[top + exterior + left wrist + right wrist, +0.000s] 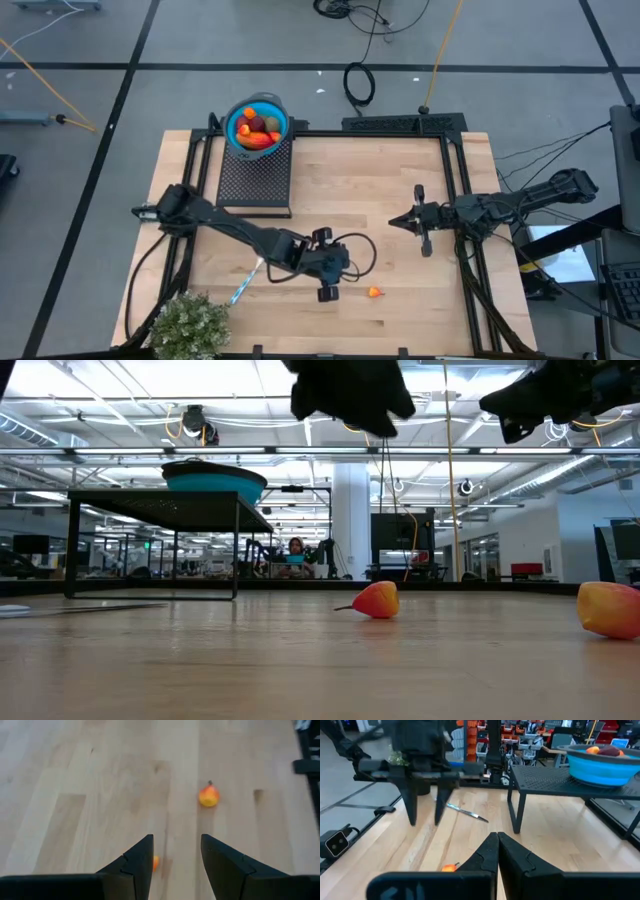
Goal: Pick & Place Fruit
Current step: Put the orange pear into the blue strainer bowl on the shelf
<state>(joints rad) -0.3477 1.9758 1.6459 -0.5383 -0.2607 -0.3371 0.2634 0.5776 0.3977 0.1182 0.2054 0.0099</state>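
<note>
Wooden table (380, 190), lab floor around it. Landmark: orange fruit (374, 293) lying loose near the front edge. Left gripper (329, 279) hangs just beside it, raised, fingers (135, 862) partly apart with nothing between them. To grab it cleanly: centre the gap over the fruit, descend straight, then close; it's small and round, likely to roll. Right gripper (404, 221) waits farther back, pinched closed, empty. Farthest: blue bowl (234, 115) on the black stand (255, 180), already holding other fruit.
</note>
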